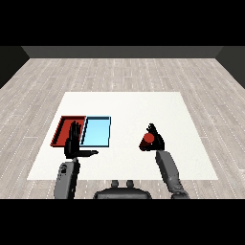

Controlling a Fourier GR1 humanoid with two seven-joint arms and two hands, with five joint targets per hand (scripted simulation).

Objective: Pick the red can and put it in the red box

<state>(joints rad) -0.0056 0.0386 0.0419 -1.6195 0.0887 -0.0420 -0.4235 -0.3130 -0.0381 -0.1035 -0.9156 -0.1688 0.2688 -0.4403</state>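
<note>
A white table [124,103] stands on a grey plank floor, with a red tray [61,128] and a light blue tray [98,131] side by side at its left. To the right, well apart from both, the robot's right hand [156,141] is at the red can [148,139], its fingers still extended and not yet closed around it; the can stands on the tabletop. The left hand [72,143] hovers over the red tray's near edge, fingers straight and thumb spread, holding nothing. The step in hand appears to be the grasp: the fingers have yet to close on the can, which should then travel leftward, kept upright and high enough to pass the tray walls. The blue tray lies directly between can and goal, and the left hand crowds the drop spot, so it would likely need to give way.
</note>
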